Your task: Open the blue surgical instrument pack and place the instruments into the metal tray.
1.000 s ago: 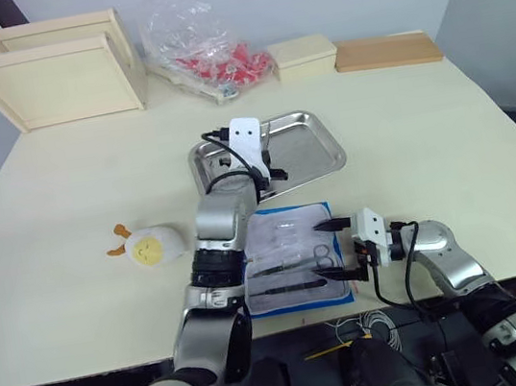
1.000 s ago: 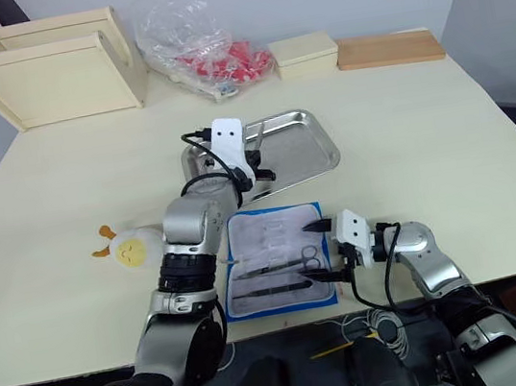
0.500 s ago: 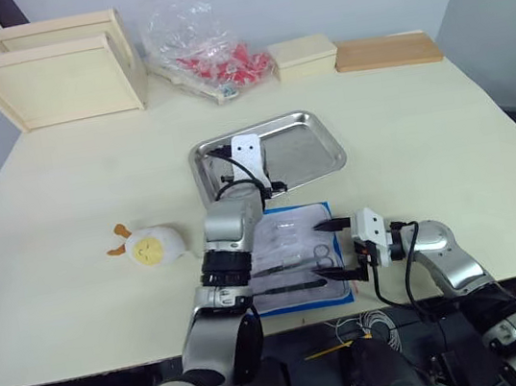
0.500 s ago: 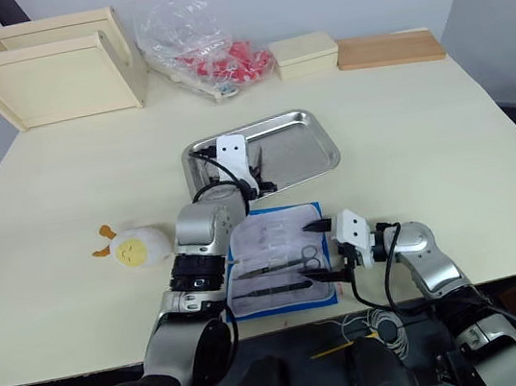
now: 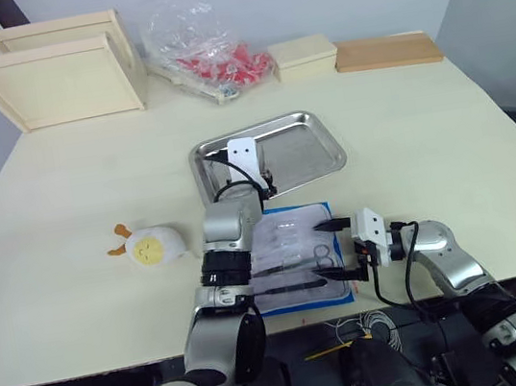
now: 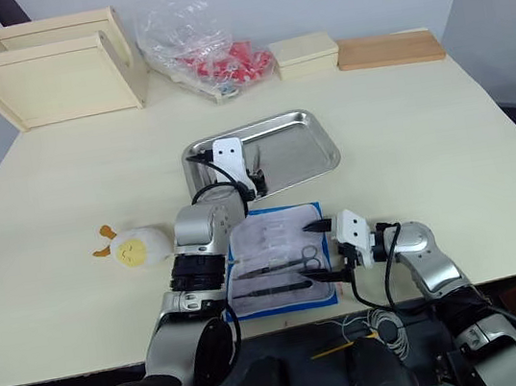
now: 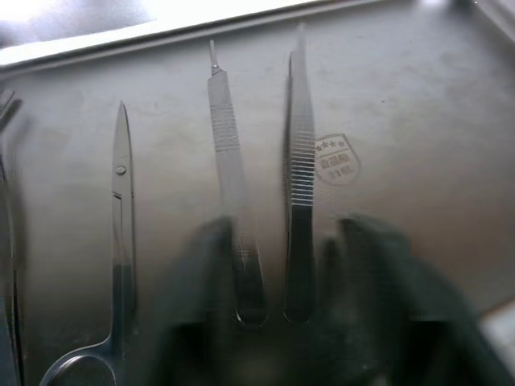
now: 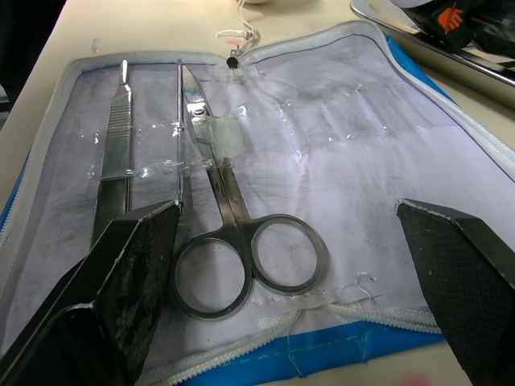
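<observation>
The left claw [image 7: 282,265], fingers apart but blurred, hangs over the metal tray [image 7: 418,104]; the right claw [image 8: 290,265] gapes.

The robot's left arm reaches forward from the lower middle of the head view, forearm raised and stretched away from the body, its white-cased wrist tipped downward. The left gripper [image 5: 257,176] points down, its two black fingers [image 7: 378,265] spread a little apart. The right arm is bent at the elbow, low and close to the body, forearm angled inward. The right gripper [image 5: 340,251] points toward the left arm, its fingers [image 8: 129,273] held wide apart
</observation>
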`<state>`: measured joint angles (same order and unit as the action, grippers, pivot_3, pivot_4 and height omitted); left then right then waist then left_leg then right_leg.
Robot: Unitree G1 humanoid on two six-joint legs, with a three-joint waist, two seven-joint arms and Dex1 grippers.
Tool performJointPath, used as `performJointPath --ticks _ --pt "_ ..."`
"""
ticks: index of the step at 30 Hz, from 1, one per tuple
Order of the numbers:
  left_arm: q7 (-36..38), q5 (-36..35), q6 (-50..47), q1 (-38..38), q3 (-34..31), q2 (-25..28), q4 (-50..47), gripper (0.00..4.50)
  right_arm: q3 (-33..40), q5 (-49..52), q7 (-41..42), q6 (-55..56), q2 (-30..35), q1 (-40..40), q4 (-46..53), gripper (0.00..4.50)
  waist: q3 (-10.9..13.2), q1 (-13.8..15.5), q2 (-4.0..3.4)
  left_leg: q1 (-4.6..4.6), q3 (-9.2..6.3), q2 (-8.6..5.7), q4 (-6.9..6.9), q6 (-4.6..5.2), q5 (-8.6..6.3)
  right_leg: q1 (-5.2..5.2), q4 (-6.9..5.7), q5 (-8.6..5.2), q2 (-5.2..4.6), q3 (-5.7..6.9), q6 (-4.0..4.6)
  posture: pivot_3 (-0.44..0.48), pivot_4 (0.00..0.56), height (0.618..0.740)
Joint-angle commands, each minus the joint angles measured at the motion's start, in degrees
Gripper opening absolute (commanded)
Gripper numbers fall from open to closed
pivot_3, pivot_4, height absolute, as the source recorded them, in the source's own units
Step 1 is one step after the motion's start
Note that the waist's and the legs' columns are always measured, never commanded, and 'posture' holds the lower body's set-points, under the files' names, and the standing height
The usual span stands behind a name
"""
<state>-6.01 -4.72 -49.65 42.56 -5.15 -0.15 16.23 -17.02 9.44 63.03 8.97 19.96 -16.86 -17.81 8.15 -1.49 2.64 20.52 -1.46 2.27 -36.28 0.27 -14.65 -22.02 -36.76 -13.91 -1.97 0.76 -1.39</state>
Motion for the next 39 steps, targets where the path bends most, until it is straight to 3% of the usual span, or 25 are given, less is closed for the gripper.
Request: performJointPath --ticks 1,7,13,23,31,39 --pt "0.48 -0.62 -0.94 1.17 -0.48 0.05 -1.73 2.54 -4.11 -4.71 -0.24 -3.65 0.44 3.91 -6.87 4.50 0.00 0.00 0.00 0.00 0.00 0.00 0.00 0.00 0.00 0.00 0.00 0.00 0.00 0.00 0.00 0.000 0.150 0.740" --pt "2.98 -0.61 0.20 2.06 0.38 1.44 -2.86 2.54 -4.13 -4.70 -0.33 -3.72 0.37 3.97 -6.78 4.50 0.01 -0.02 -0.01 0.01 -0.01 0.00 0.00 -0.01 0.00 0.00 0.00 0.00 0.00 0.03 0.00 0.000 0.150 0.740" --pt "11.87 -1.27 5.32 1.60 3.73 5.56 -5.67 2.54 -4.08 -4.70 -0.57 -3.68 0.21 4.00 -6.78 4.50 0.02 -0.04 -0.03 0.01 -0.01 0.00 0.00 -0.04 0.01 0.00 0.01 0.00 -0.01 0.05 0.01 0.000 0.150 0.740" --pt "38.42 -6.22 20.92 -4.90 8.59 17.22 -12.19 2.54 -3.76 -4.51 -0.63 -3.91 0.70 4.31 -6.30 4.50 0.04 -0.20 -0.08 0.02 -0.04 0.00 0.00 -0.20 0.07 0.00 0.01 -0.01 -0.05 0.03 0.03 0.000 0.150 0.740" --pt "61.53 -16.10 22.26 -14.93 8.55 28.89 -21.07 2.54 -3.62 -4.38 -0.76 -4.14 1.24 4.54 -5.63 4.50 0.26 -0.33 -0.45 0.07 -0.16 0.01 0.01 -0.21 0.07 -0.07 0.05 -0.15 -0.14 0.00 0.25 0.000 0.150 0.740" --pt "80.51 -18.35 34.03 -22.51 8.69 40.42 -21.24 2.54 -3.72 -4.27 -0.77 -4.32 1.45 4.91 -5.07 4.50 0.31 0.06 -0.49 0.17 -0.24 0.08 0.02 -0.20 0.06 -0.23 0.09 -0.18 -0.28 -0.12 0.30 0.000 0.150 0.740"
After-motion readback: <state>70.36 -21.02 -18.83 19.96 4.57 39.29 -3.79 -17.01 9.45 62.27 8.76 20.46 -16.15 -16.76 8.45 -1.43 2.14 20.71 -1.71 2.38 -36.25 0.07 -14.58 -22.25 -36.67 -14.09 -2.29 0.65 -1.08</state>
